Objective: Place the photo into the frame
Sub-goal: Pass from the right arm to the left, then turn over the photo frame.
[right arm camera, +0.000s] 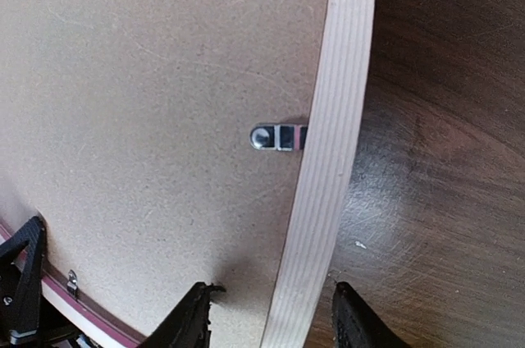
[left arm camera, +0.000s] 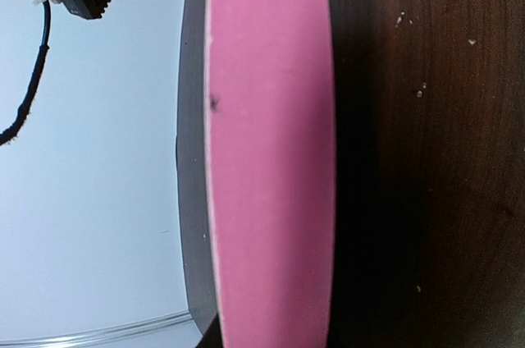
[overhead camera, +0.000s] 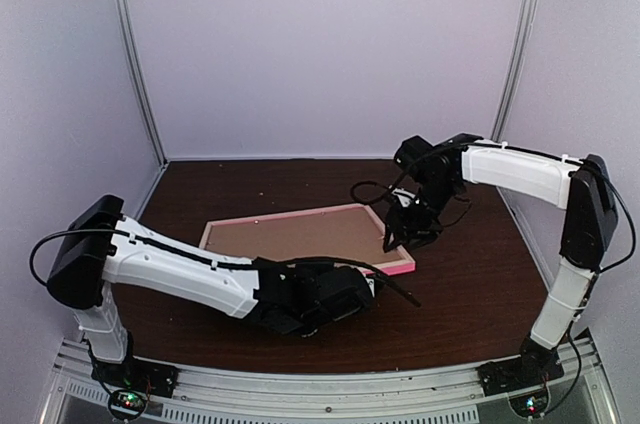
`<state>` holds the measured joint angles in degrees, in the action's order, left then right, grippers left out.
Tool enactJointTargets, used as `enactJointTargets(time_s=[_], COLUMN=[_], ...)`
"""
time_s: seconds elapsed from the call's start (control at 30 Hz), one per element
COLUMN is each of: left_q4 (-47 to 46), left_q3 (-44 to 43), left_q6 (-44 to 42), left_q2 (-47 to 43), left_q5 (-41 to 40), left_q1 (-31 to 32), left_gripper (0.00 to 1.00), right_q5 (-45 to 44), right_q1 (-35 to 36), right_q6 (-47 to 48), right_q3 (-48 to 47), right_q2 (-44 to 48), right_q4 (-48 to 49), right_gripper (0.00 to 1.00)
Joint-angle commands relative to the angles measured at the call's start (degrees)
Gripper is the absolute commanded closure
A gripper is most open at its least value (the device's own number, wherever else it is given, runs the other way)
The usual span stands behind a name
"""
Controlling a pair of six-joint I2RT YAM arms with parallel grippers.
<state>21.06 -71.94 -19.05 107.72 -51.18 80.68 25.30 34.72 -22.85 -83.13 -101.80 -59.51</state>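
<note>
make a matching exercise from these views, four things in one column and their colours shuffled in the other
Things:
1. frame rim
2. backing board
3. metal clip
4. table

Colours:
a. silvery
b. dark brown
c. pink
d. tan

Pairs: 1-c, 2-d, 3-a, 4-b
</note>
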Motion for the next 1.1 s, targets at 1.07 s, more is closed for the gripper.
enactJointTargets(time_s=[1.07], left_q4=[32.09], left_q3=[-52.4], left_q6=[6.39], left_q2=[-8.28], left_q5=[18.13], left_q1=[-13.59], left_gripper=[1.0], right_q5=[-2.55], right_q1=[-21.76], right_q6=[3.67], right_q3=[-19.84], right_q2=[16.98], right_q4=[-8.12], right_gripper=[0.36])
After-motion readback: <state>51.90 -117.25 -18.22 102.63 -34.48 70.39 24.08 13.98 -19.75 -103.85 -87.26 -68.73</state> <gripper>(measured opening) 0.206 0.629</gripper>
